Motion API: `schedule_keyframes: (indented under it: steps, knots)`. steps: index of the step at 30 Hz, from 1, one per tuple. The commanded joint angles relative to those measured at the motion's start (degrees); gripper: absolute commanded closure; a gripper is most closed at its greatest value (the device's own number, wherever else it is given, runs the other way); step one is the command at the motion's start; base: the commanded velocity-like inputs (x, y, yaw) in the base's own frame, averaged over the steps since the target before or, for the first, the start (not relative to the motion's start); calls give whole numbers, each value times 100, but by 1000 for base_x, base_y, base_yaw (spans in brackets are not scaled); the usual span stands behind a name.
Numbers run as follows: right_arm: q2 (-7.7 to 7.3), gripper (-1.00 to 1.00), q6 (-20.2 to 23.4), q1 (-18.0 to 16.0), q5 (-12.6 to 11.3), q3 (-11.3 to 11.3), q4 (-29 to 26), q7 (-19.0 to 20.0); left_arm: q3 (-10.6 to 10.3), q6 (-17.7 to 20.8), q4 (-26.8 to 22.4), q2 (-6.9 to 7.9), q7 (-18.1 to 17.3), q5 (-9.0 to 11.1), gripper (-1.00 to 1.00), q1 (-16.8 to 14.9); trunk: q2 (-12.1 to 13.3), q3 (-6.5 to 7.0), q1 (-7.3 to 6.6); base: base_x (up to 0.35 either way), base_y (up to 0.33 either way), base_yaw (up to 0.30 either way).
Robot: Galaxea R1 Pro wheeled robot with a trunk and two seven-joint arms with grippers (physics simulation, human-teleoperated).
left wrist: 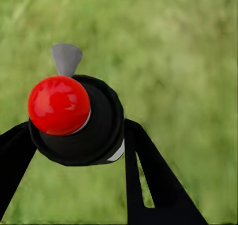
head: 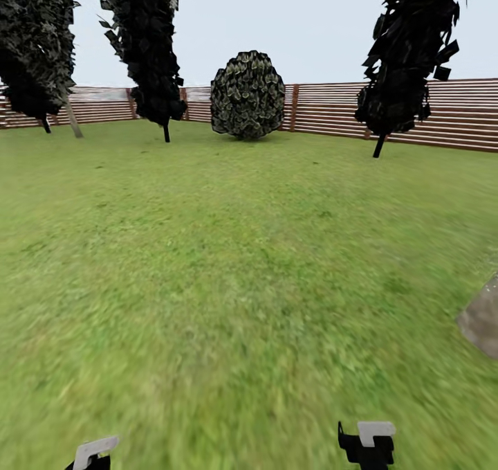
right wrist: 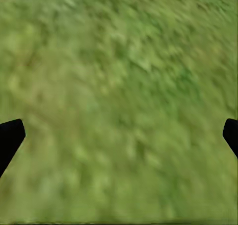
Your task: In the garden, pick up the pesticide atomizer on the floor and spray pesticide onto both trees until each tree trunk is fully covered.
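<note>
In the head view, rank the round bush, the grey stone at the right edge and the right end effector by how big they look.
1. Round bush, though farthest.
2. Grey stone, cut off by the frame.
3. Right end effector, partly cropped, so close to the stone.

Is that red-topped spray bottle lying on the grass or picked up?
Picked up: the left gripper has its fingers around the atomizer, above the grass.

Black left gripper [left wrist: 74, 150] with flat tapering fingers, black right gripper [head: 366, 442] capped by pale grey plate
</note>
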Motion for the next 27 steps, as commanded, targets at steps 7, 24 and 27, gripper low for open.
schedule_keyframes:
  steps: [7, 24, 27]
  knots:
    - [0, -100, 0, 0, 0, 0, 0, 0, 1, 0, 0, 3, 0, 0, 100, 0, 0, 0, 0, -235, 237, 281]
    - [-5, -100, 0, 0, 0, 0, 0, 0, 1, 0, 0, 0, 0, 1, 100, 0, 0, 0, 0, -155, 274, 281]
    - [-4, -100, 0, 0, 0, 0, 0, 0, 1, 0, 0, 0, 0, 4, 100, 0, 0, 0, 0, -204, 224, 281]
